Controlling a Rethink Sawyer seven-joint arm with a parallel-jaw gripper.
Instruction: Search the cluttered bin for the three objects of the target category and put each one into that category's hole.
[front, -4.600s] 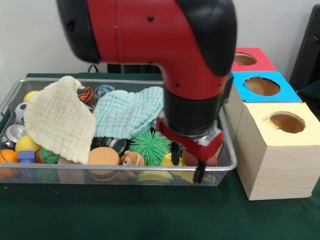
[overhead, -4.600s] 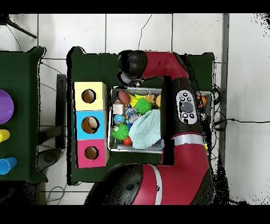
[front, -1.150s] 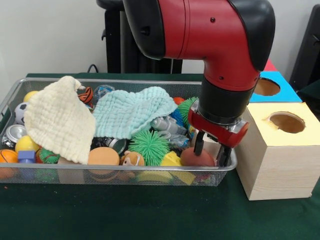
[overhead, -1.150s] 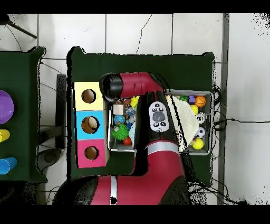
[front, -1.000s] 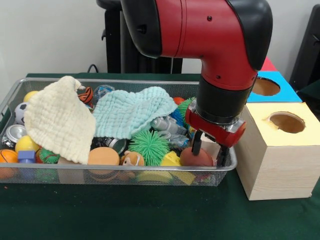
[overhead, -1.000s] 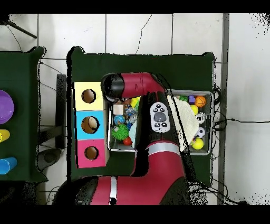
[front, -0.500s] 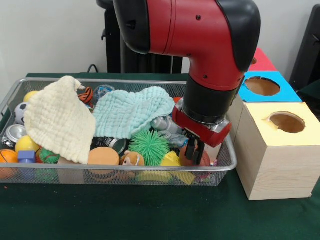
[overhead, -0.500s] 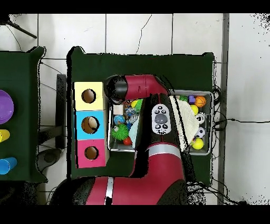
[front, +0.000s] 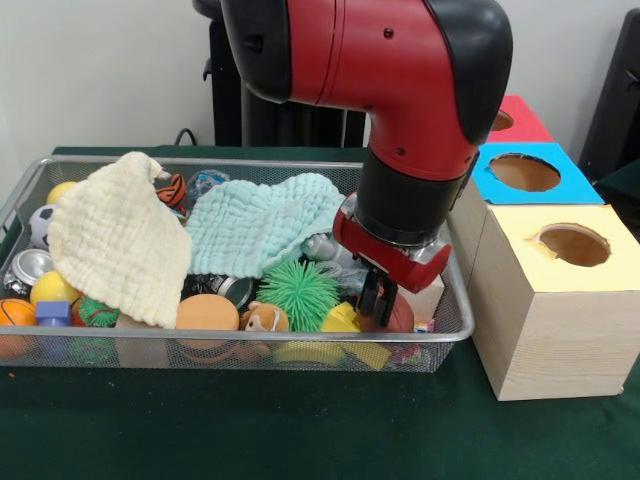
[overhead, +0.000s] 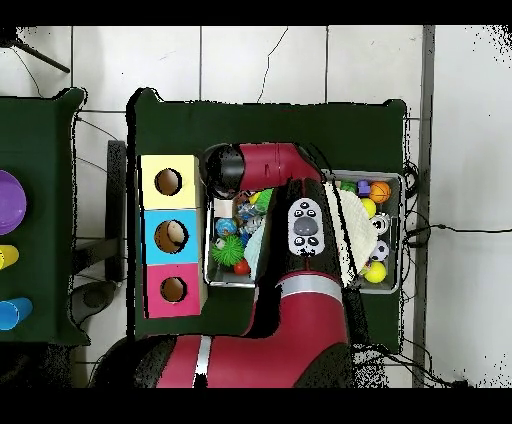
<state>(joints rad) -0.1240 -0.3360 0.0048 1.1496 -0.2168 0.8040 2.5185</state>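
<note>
I see my fingers (front: 376, 297) fully closed in front of the reddish-brown ball (front: 398, 317) (half hidden behind them) at the wire bin's (front: 240, 345) right front corner, beside the green spiky ball (front: 300, 292), near the yellow-topped box (front: 560, 300) on the green tabletop (front: 300, 430).

No text, label, brand, number or sign is being made out anywhere right now. Nothing legible is being shown on the arm (front: 380, 70), on the three boxes (front: 555, 300) or on the wire bin (front: 250, 345); the small marks on the arm's button panel (overhead: 304, 226) are too tiny to be read.
</note>
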